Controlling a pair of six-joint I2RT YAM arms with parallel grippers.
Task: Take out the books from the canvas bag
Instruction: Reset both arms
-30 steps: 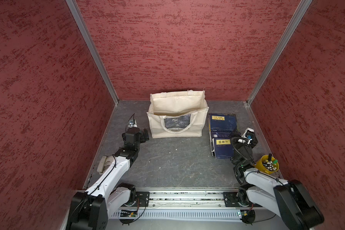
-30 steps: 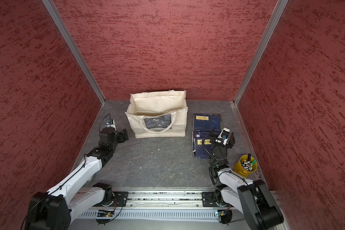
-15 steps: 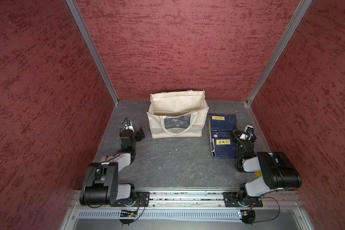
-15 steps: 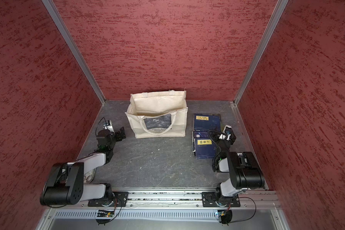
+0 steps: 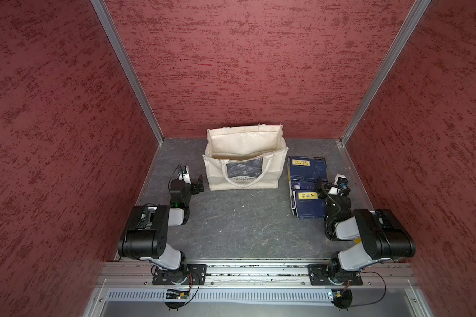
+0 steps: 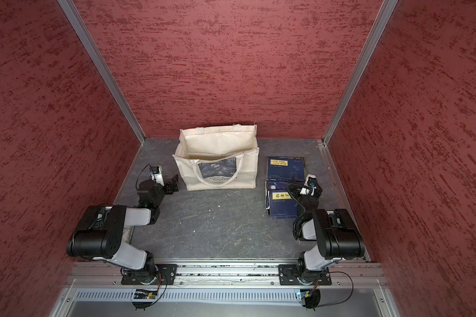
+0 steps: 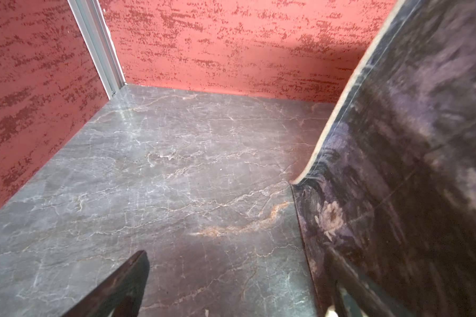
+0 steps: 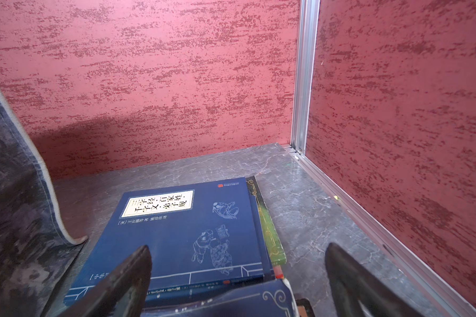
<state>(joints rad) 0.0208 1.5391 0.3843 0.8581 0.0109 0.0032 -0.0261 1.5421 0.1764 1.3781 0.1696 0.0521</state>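
Now left arm (image 5: pixel 176 215) folded beside canvas bag (image 5: pixel 272 171), right arm (image 5: pixel 346 232) by books (image 5: pixel 308 170)

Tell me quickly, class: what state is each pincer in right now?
Left pincer: open, holding nothing, beside the canvas bag.
Right pincer: open, holding nothing, at the books.

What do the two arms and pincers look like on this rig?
They match. The left arm and right arm have black boxy joint housings, white rounded links, looping black cables and white wrist cameras. The left pincer and right pincer are dark and tapered.
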